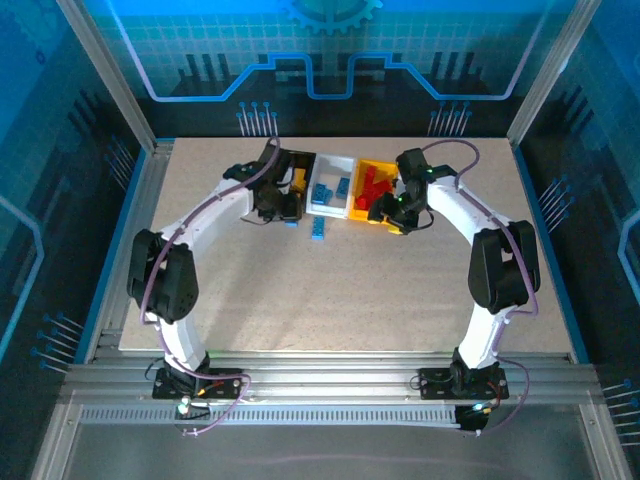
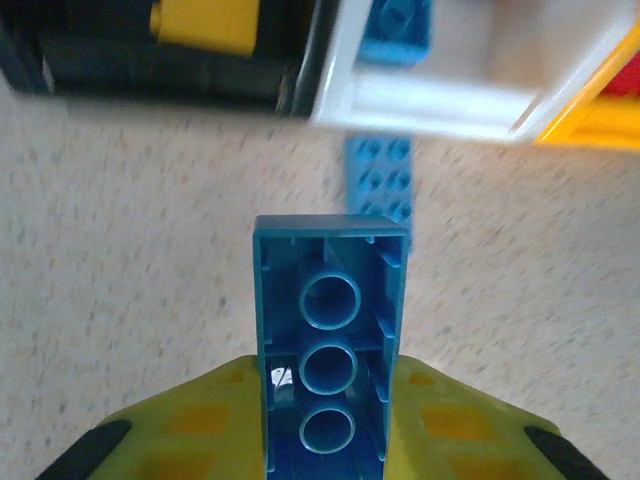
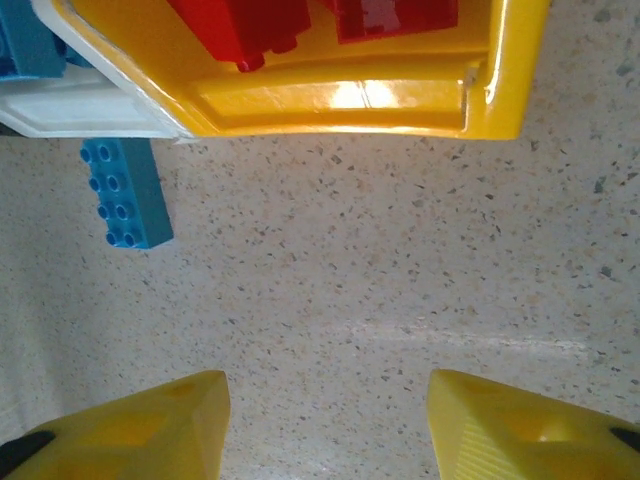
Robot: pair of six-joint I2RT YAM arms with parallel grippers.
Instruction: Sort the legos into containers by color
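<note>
My left gripper [image 2: 330, 400] is shut on a blue lego [image 2: 330, 290], hollow underside facing the camera, just in front of the black container [image 2: 150, 72] and white container [image 2: 430, 100]. A second blue lego [image 2: 382, 185] lies flat on the table ahead of it, close to the white container's wall. From above, the left gripper [image 1: 288, 212] sits beside the black container [image 1: 300, 160]. My right gripper [image 3: 328, 420] is open over bare table in front of the yellow container [image 3: 350, 100], which holds red legos [image 3: 250, 25]. The white container [image 1: 333, 190] holds blue legos.
A yellow lego [image 2: 205, 20] lies in the black container. The three containers stand side by side at the far middle of the table [image 1: 350, 290]. The loose blue lego [image 3: 125, 192] lies left of the right gripper. Metal frame posts edge the workspace.
</note>
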